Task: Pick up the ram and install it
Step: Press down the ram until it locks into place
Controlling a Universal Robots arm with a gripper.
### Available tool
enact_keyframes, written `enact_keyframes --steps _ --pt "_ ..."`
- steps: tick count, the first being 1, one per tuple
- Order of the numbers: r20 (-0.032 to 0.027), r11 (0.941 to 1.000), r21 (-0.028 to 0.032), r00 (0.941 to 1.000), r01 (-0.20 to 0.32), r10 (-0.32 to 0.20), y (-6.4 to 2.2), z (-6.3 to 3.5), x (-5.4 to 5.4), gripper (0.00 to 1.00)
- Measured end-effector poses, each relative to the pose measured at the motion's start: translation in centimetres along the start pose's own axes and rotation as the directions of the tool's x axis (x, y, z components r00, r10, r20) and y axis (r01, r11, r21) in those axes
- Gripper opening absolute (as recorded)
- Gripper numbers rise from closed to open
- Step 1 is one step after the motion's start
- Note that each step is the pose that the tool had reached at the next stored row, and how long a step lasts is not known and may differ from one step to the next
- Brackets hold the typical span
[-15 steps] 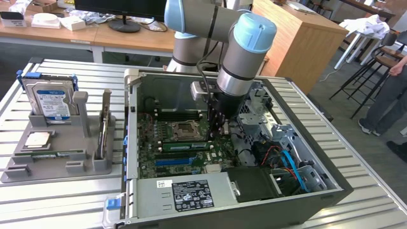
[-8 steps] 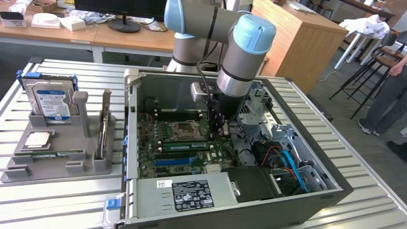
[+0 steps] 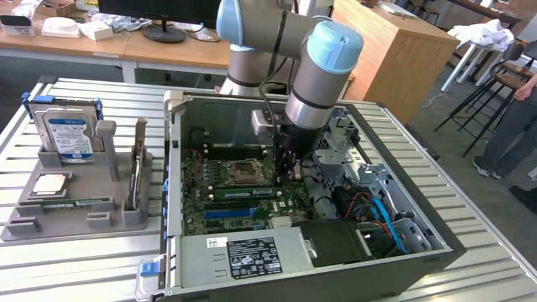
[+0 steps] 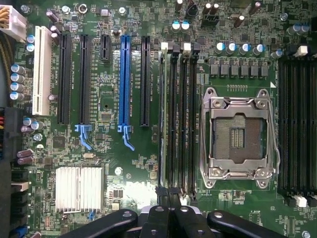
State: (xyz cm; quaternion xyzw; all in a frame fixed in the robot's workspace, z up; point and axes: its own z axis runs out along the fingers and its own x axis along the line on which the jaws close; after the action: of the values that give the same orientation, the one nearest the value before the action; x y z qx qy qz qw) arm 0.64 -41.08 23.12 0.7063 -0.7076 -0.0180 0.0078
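The ram stands on edge in a memory slot of the motherboard, in the bank just beside the empty socket and in the slot of that bank farthest from it. In the exterior view the ram shows as a green strip lying level with the board, between the socket and a blue slot nearer the front of the case.

The arm reaches down into the open case, and the pincer hangs at the end of the ram toward the exterior view's right. In the wrist view the pincer is narrow, its fingers drawn close together right at that end of the stick. They do not clamp the ram; whether they rest on its top edge cannot be told.

On the far side of the ram from the socket, the wrist view shows a row of long black slots, a blue slot, a white slot and a ribbed silver heatsink. A second bank of empty memory slots lies on the other side of the socket.

The case lies on a slatted table. To the exterior view's left of it a grey holder carries a hard drive standing upright and a square chip lying flat.
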Motion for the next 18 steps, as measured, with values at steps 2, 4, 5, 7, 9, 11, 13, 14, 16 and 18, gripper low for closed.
enact_keyframes --steps 2,4,5,7,9,11,13,14,16,18 --pt "-0.0002 1.0000 -0.0001 1.0000 0.000 0.000 0.00 0.07 0.00 0.10" --pt "-0.0003 1.0000 -0.0001 1.0000 0.000 0.000 0.00 0.07 0.00 0.10" --pt "-0.0002 1.0000 -0.0001 1.0000 0.000 0.000 0.00 0.07 0.00 0.10" --pt "0.0001 1.0000 0.0001 1.0000 0.000 0.000 0.00 0.12 0.00 0.10" --pt "0.0000 1.0000 0.0000 1.0000 0.000 0.000 -0.01 0.19 0.00 0.10" --pt "-0.0003 1.0000 -0.0001 1.0000 0.000 0.000 -0.01 0.21 0.01 0.10" --pt "-0.0003 1.0000 -0.0001 1.0000 0.000 0.000 -0.01 0.21 0.01 0.10" --pt "-0.0001 1.0000 0.0000 1.0000 0.000 0.000 -0.01 0.21 0.01 0.10" --pt "0.0003 1.0000 0.0001 1.0000 0.000 0.000 -0.01 0.27 0.00 0.10" --pt "-0.0001 1.0000 0.0000 1.0000 0.000 0.000 -0.01 0.34 0.01 0.10"
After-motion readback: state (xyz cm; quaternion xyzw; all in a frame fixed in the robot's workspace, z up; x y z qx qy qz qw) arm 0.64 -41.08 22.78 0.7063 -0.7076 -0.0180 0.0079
